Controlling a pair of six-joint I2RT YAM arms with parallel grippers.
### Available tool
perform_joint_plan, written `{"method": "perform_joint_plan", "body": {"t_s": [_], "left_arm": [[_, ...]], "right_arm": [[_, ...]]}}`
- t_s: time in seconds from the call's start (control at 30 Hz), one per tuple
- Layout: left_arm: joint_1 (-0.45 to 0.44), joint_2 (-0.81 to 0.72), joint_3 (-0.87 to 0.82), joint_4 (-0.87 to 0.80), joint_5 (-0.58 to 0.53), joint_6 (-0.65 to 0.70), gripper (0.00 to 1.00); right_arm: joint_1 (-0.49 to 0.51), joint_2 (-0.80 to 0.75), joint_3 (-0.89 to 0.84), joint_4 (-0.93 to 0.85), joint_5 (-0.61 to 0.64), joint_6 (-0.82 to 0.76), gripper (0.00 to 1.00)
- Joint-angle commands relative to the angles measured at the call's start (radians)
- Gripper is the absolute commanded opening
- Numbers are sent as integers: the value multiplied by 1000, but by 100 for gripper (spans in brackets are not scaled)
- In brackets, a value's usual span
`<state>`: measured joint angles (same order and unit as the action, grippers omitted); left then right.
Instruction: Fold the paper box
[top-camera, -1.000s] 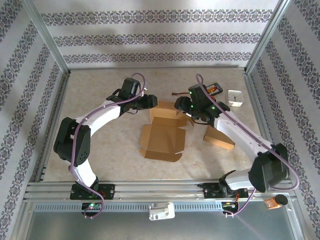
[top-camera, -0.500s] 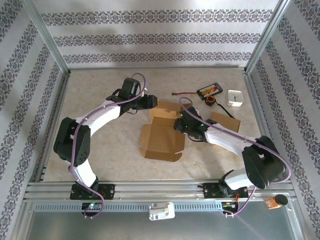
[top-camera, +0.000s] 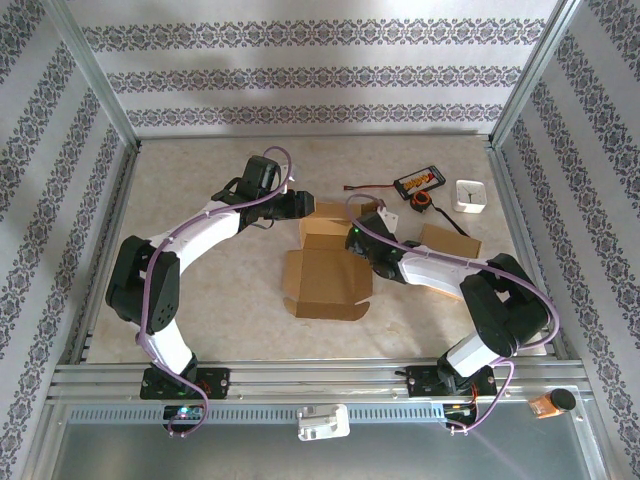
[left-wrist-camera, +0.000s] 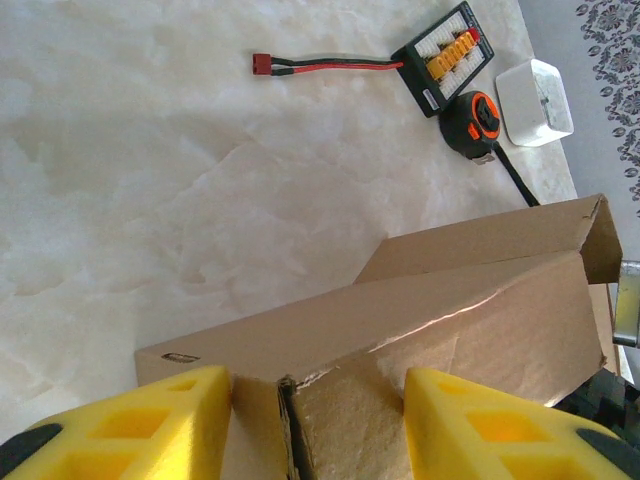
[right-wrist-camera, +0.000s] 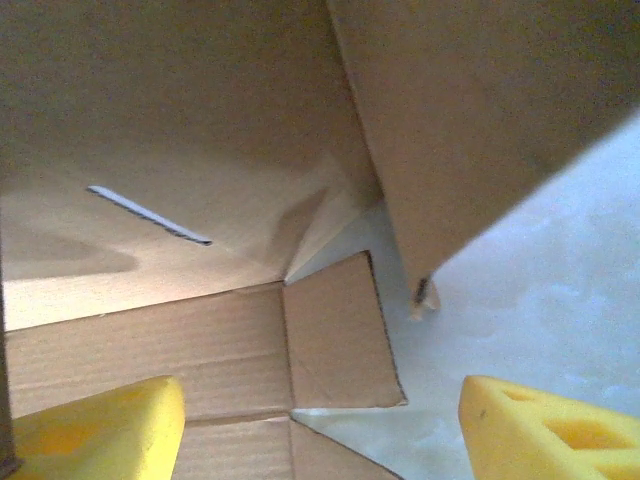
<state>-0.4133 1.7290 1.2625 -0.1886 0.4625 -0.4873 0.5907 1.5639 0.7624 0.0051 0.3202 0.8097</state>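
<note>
Your right gripper (top-camera: 358, 240) has come down from above and now gapes wide at the cardboard box (top-camera: 325, 275); your left gripper (left-wrist-camera: 318, 405) clamps its back flap.

Left gripper (left-wrist-camera: 318, 420) jaws straddle the paper box (left-wrist-camera: 450, 320) wall — cable (left-wrist-camera: 330, 66), tape measure (left-wrist-camera: 472, 118), white clock (left-wrist-camera: 535, 100) beyond.

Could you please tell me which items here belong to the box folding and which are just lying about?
In use: paper box; left gripper, jaws on its wall; right gripper, jaws open by its flap.
Lying about: charging board; tape measure; white clock; red-tipped cable.
</note>
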Motion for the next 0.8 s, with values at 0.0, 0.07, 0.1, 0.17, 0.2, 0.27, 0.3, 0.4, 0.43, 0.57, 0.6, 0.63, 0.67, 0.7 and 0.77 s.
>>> {"method": "perform_joint_plan", "body": {"t_s": [0.0,0.07,0.1,0.17,0.2,0.27,0.3,0.4,0.43,0.57,0.6,0.63,0.67,0.7,0.77], "left_arm": [[-11,-22,1,-63,-19,29,48],[-11,-23,1,-64,-21,30,48],[-11,-23,1,-64,-21,30,48],[-11,-20,2,-62,-19,29,48],[-12,-18,3,-60,-17,28,48],[-11,-15,6,-61,-14,26,48],[-11,-13,7,-59,-13,24,48],[-11,-10,6,-60,-14,25,48],[-11,-9,5,-60,-15,24,48],[-11,-7,0,-55,-15,25,48],[-11,-6,3,-57,-13,24,48],[-10,-5,2,-57,-14,24,48],[-11,-5,2,-57,-14,24,47],[-11,-5,2,-56,-12,23,47],[-11,-5,4,-57,-12,20,47]], "right_arm": [[-14,-25,-58,-34,25,25,73],[-21,-69,-77,-56,41,15,73],[-32,-93,-85,-66,34,10,74],[-59,-129,-96,-85,-17,-4,74],[-74,-143,-101,-76,-78,-27,74],[-75,-162,-98,-77,-191,-76,73],[-65,-171,-95,-78,-236,-93,72],[-16,-202,-84,-91,-297,-102,70],[-6,-208,-78,-100,-295,-90,68],[16,-203,-59,-100,-262,4,64],[25,-197,-56,-94,-237,21,65],[34,-192,-57,-77,-212,21,65],[39,-181,-58,-63,-180,20,67],[34,-164,-56,-51,-162,15,68],[24,-134,-10,-84,-170,-8,68]]}}
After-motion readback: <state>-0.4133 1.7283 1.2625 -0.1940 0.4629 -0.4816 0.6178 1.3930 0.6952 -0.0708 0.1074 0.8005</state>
